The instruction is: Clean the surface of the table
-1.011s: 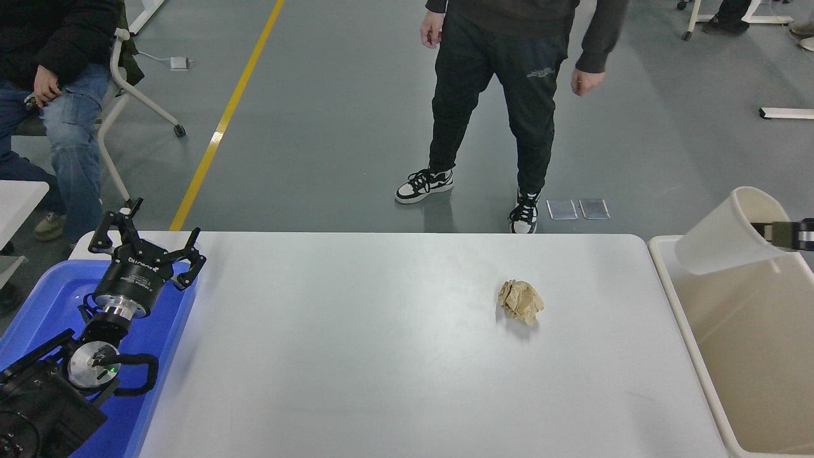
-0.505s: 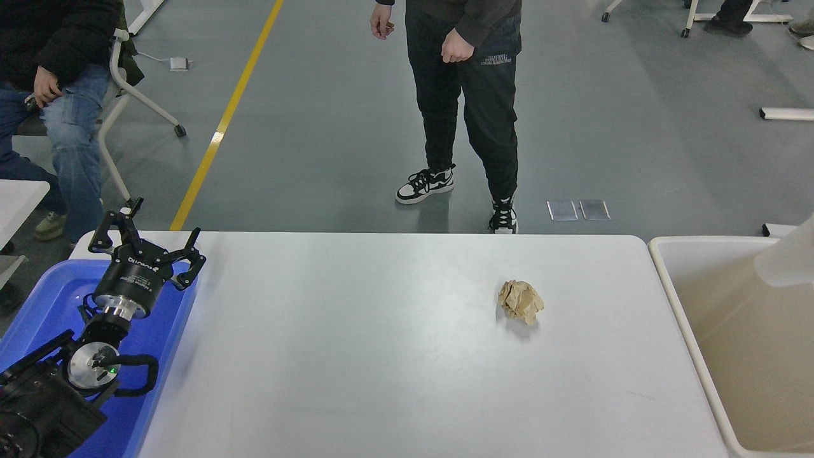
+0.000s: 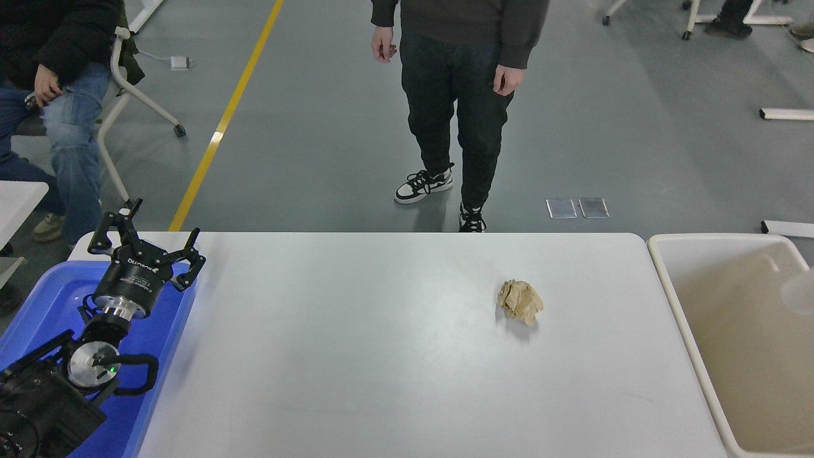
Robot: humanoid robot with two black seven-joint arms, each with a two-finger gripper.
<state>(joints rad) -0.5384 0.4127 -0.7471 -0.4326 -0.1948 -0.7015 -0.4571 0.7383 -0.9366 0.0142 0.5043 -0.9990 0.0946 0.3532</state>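
Observation:
The table surface (image 3: 356, 356) is a wide white top with a crumpled ball of brown paper (image 3: 520, 302) lying right of its middle. My left gripper (image 3: 145, 236) is parked at the lower left above the blue bin (image 3: 44, 299), its fingers spread open and holding nothing. The right gripper is out of view. A blurred white cup (image 3: 800, 292) shows inside the beige bin (image 3: 680, 318) near the picture's right edge.
A person in dark clothes (image 3: 458, 95) stands just beyond the table's far edge. Another person (image 3: 44, 83) sits at the upper left beside a white chair frame. The two bins flank the table's left and right ends.
The white cup, held by the right gripper over the beige bin, has gone down into the bin. The right gripper has left the picture. The standing person stepped left.

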